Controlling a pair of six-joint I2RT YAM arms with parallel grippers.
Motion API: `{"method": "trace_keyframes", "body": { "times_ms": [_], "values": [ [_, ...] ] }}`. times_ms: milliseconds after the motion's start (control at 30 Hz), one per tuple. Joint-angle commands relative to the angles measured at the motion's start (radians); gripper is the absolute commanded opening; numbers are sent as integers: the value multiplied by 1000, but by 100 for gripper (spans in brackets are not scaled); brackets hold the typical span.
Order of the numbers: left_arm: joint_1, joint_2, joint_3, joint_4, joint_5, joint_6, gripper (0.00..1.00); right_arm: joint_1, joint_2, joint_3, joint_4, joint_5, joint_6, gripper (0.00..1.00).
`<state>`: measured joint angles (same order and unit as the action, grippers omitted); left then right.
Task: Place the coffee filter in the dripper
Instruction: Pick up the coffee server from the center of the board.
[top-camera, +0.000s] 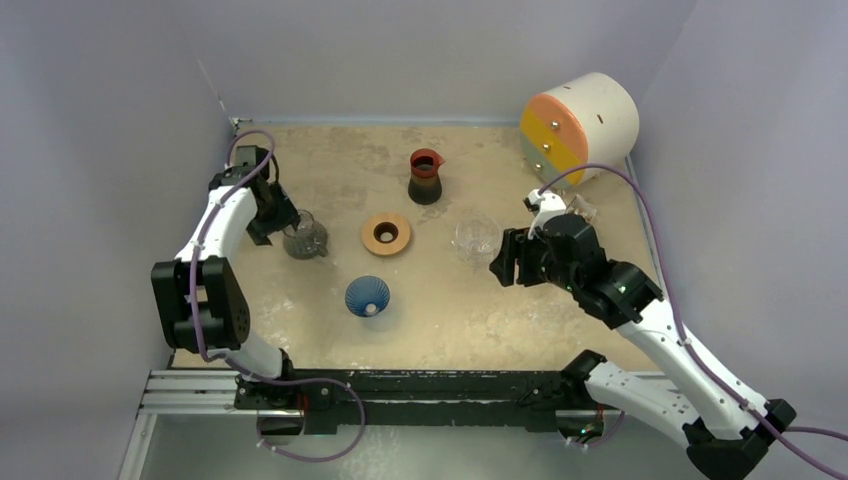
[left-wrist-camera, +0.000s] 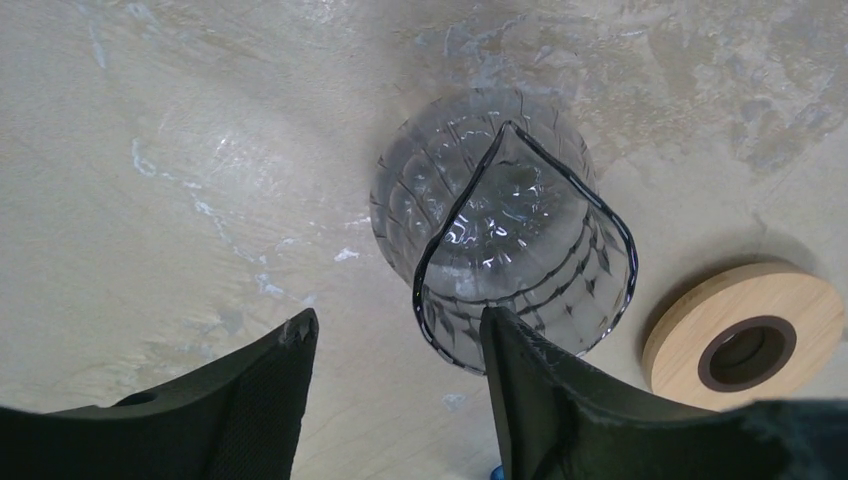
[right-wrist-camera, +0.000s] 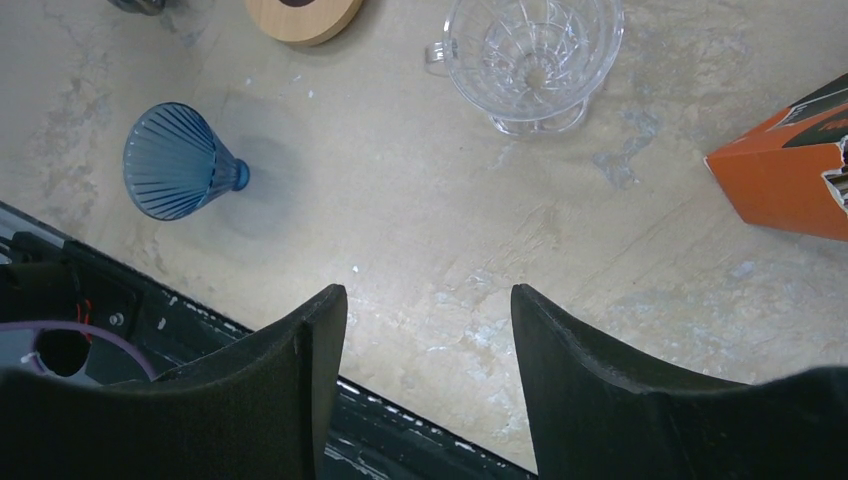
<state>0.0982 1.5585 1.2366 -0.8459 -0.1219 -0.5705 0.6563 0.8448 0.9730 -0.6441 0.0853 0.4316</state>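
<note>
Beige, mottled tabletop (top-camera: 300, 170) bears the dripper (top-camera: 367, 296); pale lavender walls (top-camera: 400, 50) surround.

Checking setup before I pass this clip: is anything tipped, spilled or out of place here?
No. The blue dripper stands upright toward the table's near edge, its mouth facing up. Nothing looks spilled.

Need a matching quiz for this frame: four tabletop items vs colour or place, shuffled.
Items:
1. dripper
2. wooden ring
3. ribbed glass jug
4. glass cup

Descriptions:
A. clear, just ahead of the right hand
B. deep blue, fine ribs inside
C. smoky grey, at the left hand
D. tan, flat, hole in the middle

Pairs: 1-B, 2-D, 3-C, 4-A
</note>
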Motion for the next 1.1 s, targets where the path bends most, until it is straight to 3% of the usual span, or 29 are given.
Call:
{"method": "trace_keyframes", "body": {
  "times_ms": [0, 433, 867, 1000, 1067],
  "values": [
    [11, 33, 53, 34, 17, -36, 57, 2, -34, -11, -18, -14, -17, 64],
    [11, 59, 40, 50, 37, -31, 24, 3, -39, -19, -17, -10, -18, 64],
    [11, 75, 20, 70, 37, -38, 13, 2, -39, -7, -14, 4, -16, 64],
    [11, 70, 20, 71, 34, -37, 0, 2, -43, -7, -12, 17, -14, 64],
    [11, 63, 21, 70, 32, -35, 0, 2, -43, -4, -10, 18, -14, 64]
  ]
}}
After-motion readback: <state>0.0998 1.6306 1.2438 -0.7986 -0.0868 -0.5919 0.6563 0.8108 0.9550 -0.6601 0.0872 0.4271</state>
